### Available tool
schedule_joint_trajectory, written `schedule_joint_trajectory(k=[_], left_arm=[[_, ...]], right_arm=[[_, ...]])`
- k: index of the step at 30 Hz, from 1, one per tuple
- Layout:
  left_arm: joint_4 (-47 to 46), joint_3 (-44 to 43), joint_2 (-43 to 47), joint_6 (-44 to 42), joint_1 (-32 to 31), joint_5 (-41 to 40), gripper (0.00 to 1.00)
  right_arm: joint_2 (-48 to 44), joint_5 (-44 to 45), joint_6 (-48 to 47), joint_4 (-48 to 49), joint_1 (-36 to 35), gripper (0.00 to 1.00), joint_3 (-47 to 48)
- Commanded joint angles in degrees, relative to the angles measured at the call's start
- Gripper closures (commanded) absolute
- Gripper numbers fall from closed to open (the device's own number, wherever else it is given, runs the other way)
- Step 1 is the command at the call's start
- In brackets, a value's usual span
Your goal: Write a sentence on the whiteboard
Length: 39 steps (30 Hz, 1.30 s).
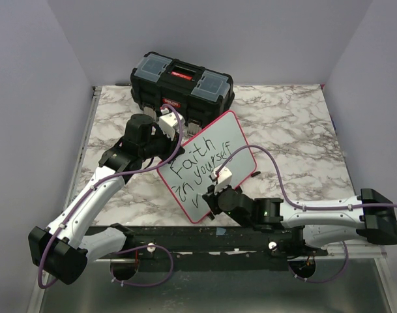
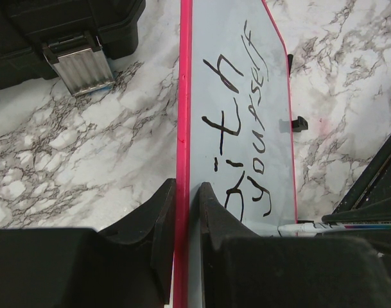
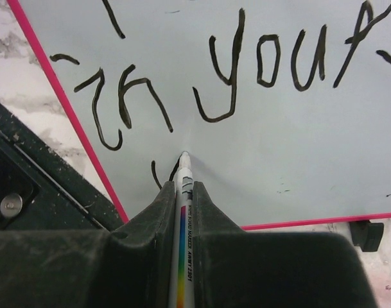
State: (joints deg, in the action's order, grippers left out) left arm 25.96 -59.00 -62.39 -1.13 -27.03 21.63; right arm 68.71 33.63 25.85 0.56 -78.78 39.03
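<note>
currently one whiteboard (image 1: 232, 134), glossy and red-rimmed, sits mid-table (image 1: 296, 130) before one black toolbox (image 1: 182, 81). left gripper (image 2: 185, 212) jaws pinch its edge. right gripper (image 3: 182, 192) jaws clasp one marker (image 3: 182, 244), tip on the board under the sentence (image 1: 198, 171): "faith in yourself".

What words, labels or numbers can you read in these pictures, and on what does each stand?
"Faith": whiteboard, top line.
"in yourself": whiteboard, second line.
Third line: one stroke only, no word yet.
Print on marker barrel: too small to read.
Label on toolbox: too blurred to read.
</note>
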Motion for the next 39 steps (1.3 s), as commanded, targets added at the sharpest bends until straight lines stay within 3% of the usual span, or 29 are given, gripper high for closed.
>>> schedule_joint_trajectory(k=[1, 39], left_arm=[[-0.97, 0.16, 0.67, -2.92, -0.13, -1.50, 1.00], [-0.96, 0.12, 0.88, -2.83, -0.08, -1.37, 1.00]], right_arm=[[1.34, 6.51, -0.87, -2.39, 0.51, 0.99, 1.50], [-2.44, 4.36, 9.84, -6.81, 0.42, 0.99, -7.81]])
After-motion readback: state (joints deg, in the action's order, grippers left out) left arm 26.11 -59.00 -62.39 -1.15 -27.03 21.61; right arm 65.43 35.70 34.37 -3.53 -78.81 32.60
